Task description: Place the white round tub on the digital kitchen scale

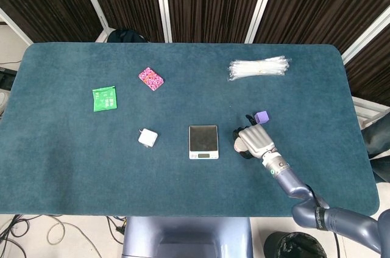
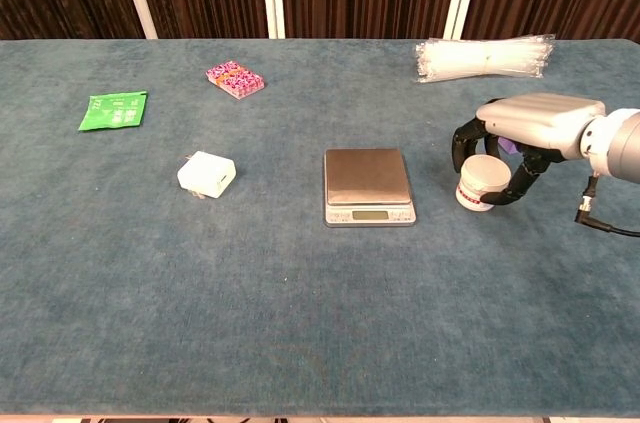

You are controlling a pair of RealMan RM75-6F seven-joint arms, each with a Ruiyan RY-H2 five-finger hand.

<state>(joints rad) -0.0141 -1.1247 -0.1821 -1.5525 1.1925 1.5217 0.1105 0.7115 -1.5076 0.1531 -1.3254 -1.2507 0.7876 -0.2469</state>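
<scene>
The white round tub (image 2: 476,186) with a red label stands on the blue table cloth just right of the digital kitchen scale (image 2: 366,176). My right hand (image 2: 525,121) sits over it, fingers curled down along its left side and the thumb against its right side, gripping it. From the head view the hand (image 1: 255,140) hides only part of the tub, to the right of the scale (image 1: 203,138). The scale's steel platform is bare. My left hand shows in neither view.
A purple cube (image 1: 262,116) lies just behind the right hand. A bundle of clear plastic sticks (image 2: 485,56) sits at the far right. A white charger (image 2: 207,174), a pink packet (image 2: 235,78) and a green packet (image 2: 114,110) lie left of the scale.
</scene>
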